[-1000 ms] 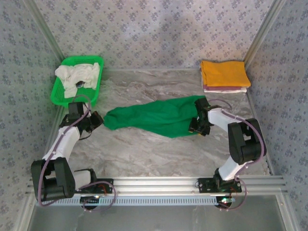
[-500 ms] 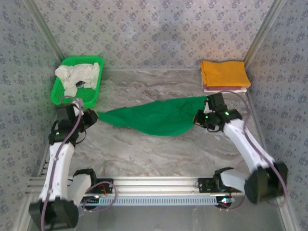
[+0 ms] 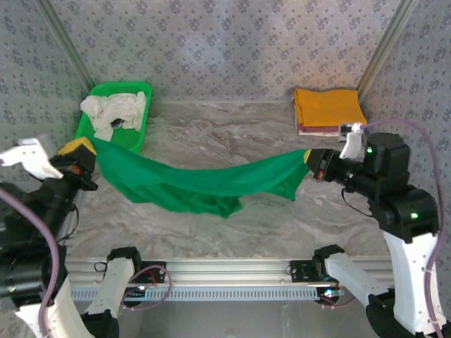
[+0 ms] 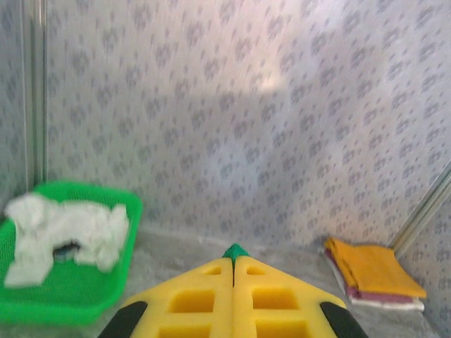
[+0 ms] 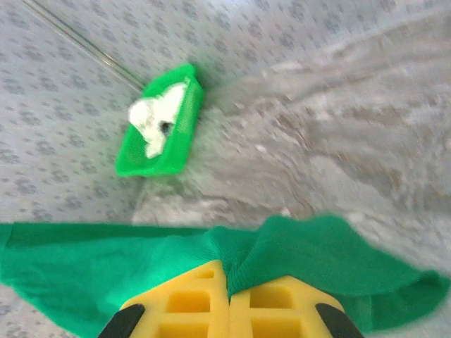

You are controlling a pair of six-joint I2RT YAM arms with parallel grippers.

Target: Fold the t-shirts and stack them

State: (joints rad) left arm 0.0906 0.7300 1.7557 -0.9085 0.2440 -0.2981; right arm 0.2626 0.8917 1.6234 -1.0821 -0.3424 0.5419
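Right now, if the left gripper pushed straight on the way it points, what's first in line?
Probably the patterned back wall, between the basket and folded stack; depth unclear. Left gripper is shut on the green t-shirt.

White-black arms [image 3: 416, 260], seemingly purple cables [image 3: 423, 129], yellow tools [image 4: 233, 262]

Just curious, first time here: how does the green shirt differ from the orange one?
The green shirt is unfolded, hanging stretched between the left fingers and right fingers; the orange shirt lies folded atop a stack, untouched. Both are plain cloth.
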